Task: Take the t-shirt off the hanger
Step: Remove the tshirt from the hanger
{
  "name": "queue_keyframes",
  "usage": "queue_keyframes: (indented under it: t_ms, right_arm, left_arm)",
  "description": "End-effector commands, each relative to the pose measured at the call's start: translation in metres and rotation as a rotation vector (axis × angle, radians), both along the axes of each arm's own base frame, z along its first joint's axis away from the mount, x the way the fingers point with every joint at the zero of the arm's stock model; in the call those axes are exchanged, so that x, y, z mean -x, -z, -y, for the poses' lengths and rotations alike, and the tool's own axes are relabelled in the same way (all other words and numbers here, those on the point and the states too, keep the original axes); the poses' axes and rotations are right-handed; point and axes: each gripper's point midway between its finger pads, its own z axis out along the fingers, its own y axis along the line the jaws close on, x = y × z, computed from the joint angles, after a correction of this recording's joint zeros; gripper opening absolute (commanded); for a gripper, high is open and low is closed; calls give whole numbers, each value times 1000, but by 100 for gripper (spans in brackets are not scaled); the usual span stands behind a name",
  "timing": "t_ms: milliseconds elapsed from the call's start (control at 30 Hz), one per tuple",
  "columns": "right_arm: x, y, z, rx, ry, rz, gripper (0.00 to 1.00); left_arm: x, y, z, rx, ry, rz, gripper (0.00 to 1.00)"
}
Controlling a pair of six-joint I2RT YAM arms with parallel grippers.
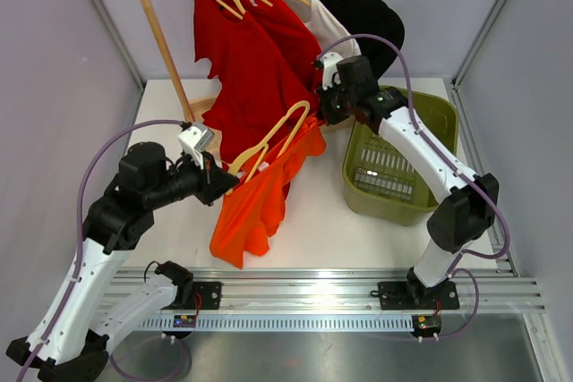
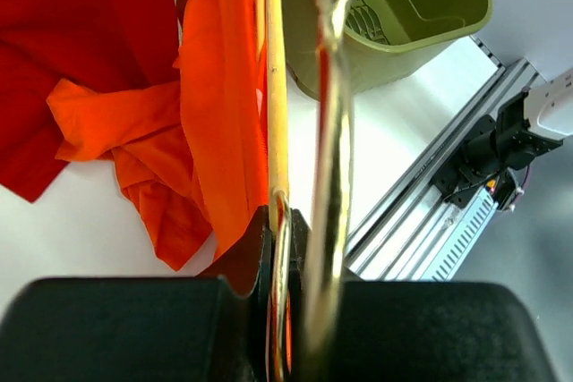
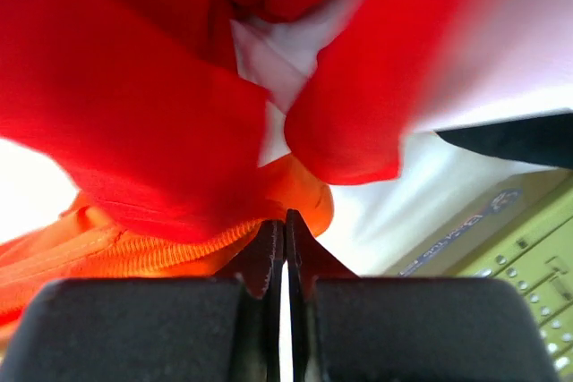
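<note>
Above the white table's point(image 1: 324, 214) middle, hold pale wooden hanger point(image 1: 266, 142) clamped in left gripper point(image 2: 285, 223); draw orange fabric t-shirt point(image 1: 255, 207), pinched by right gripper point(image 3: 285, 225), steadily off.

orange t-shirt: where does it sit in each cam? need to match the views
Top external: the orange t-shirt is at centre, draped off the wooden hanger.
Left wrist: left of centre, hanging beside the hanger's bar.
Right wrist: lower left, with a ribbed edge showing.
Shared landmark: the green basket, right of the shirt in all three views.
</note>
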Motion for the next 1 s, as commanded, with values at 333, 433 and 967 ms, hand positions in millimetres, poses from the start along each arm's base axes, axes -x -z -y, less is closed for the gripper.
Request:
queue_keyframes:
  t_ms: [333, 433, 967]
  right_arm:
    - [34, -7, 18, -179, -429, -25, 0]
    - [68, -1, 6, -258, -593, -71, 0]
    - [148, -19, 18, -201, -966, 106, 63]
  left_arm:
    - [15, -49, 1, 138, 10, 109, 0]
    - [-5, -50, 4, 200, -59, 126, 0]
    - [-52, 1, 35, 118, 31, 158, 0]
